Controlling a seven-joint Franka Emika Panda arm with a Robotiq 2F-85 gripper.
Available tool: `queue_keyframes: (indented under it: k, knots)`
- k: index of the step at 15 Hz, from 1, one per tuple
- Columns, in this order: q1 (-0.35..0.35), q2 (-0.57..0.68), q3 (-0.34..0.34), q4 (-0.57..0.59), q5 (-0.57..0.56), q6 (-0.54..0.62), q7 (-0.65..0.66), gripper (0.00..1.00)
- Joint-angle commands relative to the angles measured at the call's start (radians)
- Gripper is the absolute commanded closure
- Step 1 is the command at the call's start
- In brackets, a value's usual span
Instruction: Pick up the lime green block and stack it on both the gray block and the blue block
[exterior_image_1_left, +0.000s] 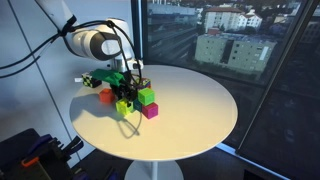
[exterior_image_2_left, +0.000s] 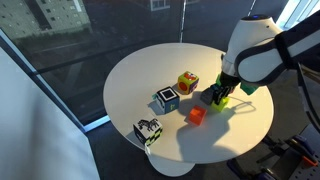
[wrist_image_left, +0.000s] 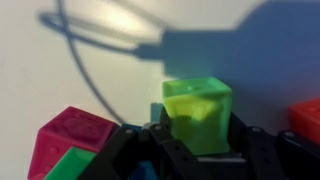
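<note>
Slippage looks likeliest: the gripper (wrist_image_left: 198, 146) is still closing on the lime green block (wrist_image_left: 197, 112), which may twist loose when lifted or knock the magenta block (wrist_image_left: 75, 135) close by

On round white table (exterior_image_2_left: 130, 70): red block (exterior_image_2_left: 196, 116) near the middle; yellow-and-red cube (exterior_image_2_left: 187, 82) close by; magenta cube (exterior_image_1_left: 150, 110) just beside deep green cube (exterior_image_1_left: 146, 97).

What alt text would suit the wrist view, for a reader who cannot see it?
A lime green block sits between the black fingers of the pincer at the bottom edge, against a white table. A magenta cube lies at lower left, a red cube at the right edge.
</note>
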Motion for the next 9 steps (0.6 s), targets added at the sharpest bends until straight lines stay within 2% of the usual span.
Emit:
queue_keyframes:
  k: [1,9]
  knots:
    - [-0.005,-0.023,0.011,-0.007,0.007,-0.008,0.007,0.72]
    - [-0.004,-0.082,0.027,-0.014,0.027,-0.049,0.009,0.74]
